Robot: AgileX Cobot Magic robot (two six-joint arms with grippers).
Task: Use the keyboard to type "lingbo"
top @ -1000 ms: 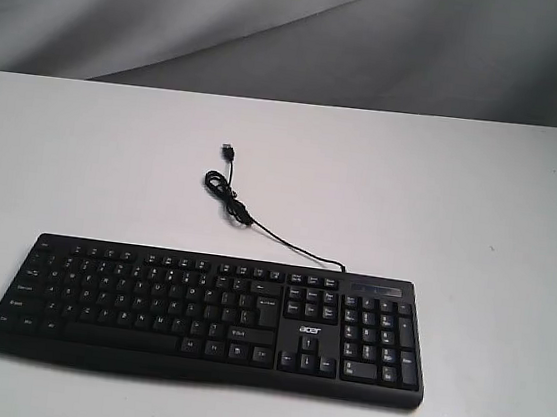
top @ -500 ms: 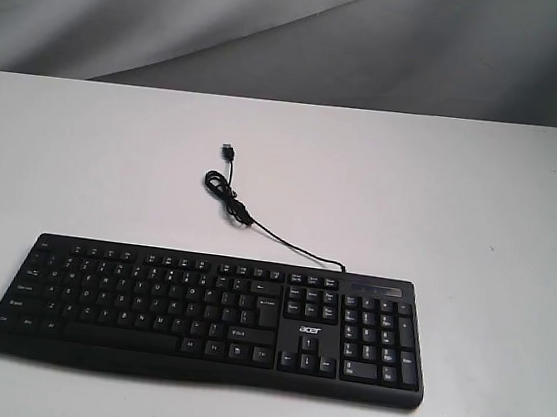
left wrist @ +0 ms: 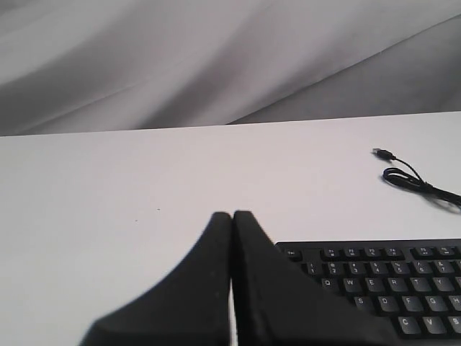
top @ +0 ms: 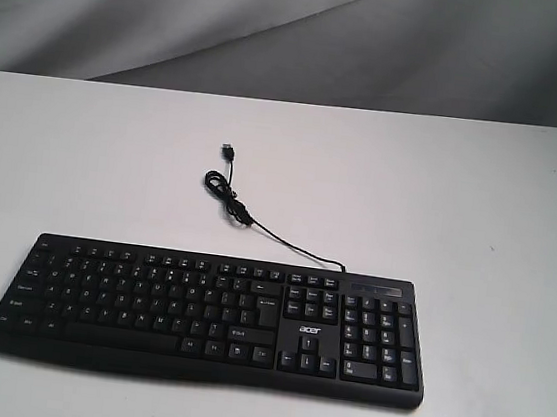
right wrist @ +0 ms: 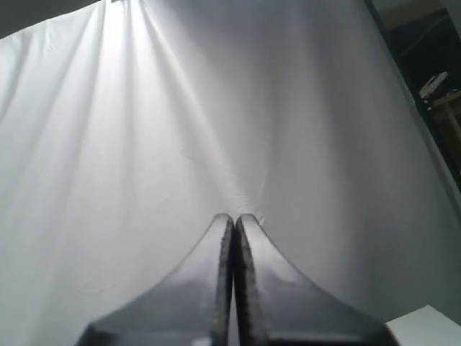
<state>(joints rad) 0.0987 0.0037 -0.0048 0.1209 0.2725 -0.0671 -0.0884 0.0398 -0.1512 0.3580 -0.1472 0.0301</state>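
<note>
Keyboard [top: 208,316] sits flat on the white surface [top: 481,201], toward the near edge and a bit left of centre, with the number pad at the right end and the acer logo above the arrow keys. Its thin black cable [top: 275,236] leaves the far edge and runs away to the left into a small loop. The USB plug [top: 227,149] lies loose on the surface, well apart from the keys. Neither arm shows in the exterior view. The left jaws are pressed fully together with nothing between them, and the keyboard's left end shows in that wrist view. The right jaws are also closed tight and empty, pointed at the pale draped cloth [right wrist: 180,108].
</note>
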